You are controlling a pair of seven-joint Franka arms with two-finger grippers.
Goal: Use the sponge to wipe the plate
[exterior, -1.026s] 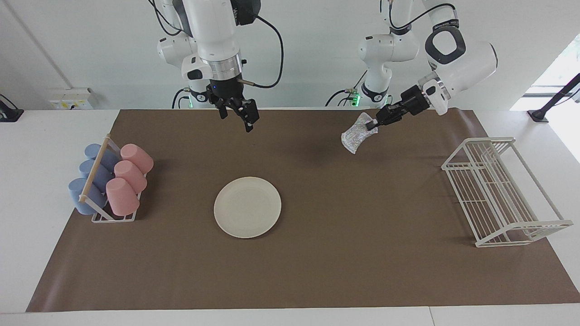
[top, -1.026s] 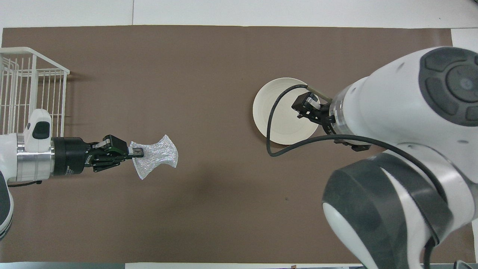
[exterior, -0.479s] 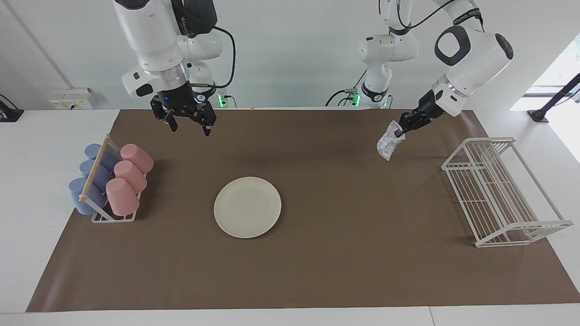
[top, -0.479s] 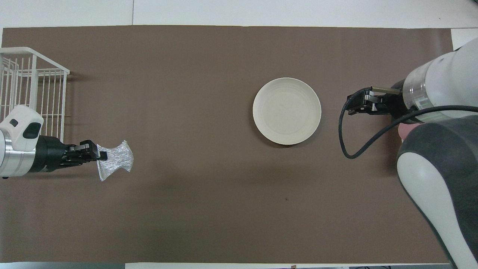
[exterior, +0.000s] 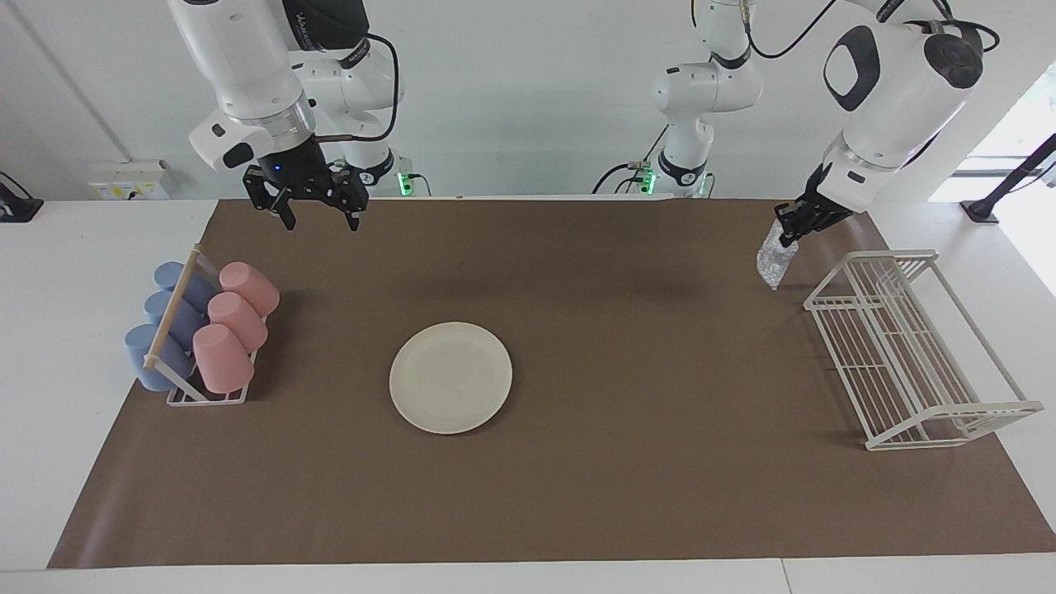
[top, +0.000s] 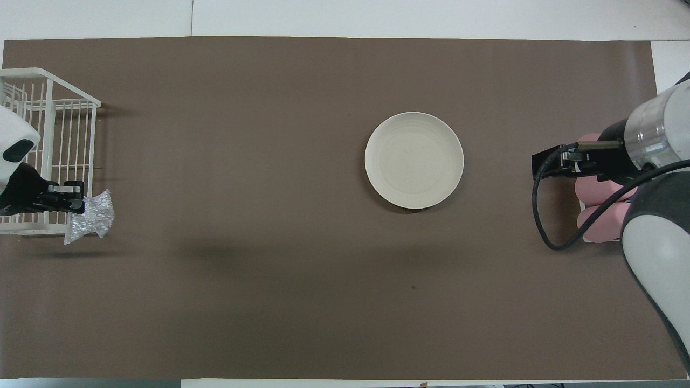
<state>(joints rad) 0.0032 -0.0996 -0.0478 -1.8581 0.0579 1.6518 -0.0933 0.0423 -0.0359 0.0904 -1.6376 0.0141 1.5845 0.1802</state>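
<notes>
cup rack [exterior: 202, 330]: pink and blue cups lying in it, at the right arm's end of the tabletop [exterior: 577, 511], on the brown mat [exterior: 577, 462].
right pincer [exterior: 317, 213]: up in the air over the mat, about midway front to back, beside the cup rack's end; fingers spread wide, holding nothing.
plate [exterior: 450, 377]: flat on the mat, bare, about mid-tabletop, somewhat toward the right arm's end; well apart from both pincers.
sponge [exterior: 773, 259]: hanging down from the left pincer, off the mat, just beside the wire rack's corner; well apart from the plate.
left pincer [exterior: 794, 227]: in the air at the left arm's end, fingertips pressed together, pinching the sponge's top edge.
wire rack [exterior: 907, 351]: white, at the left arm's end.
</notes>
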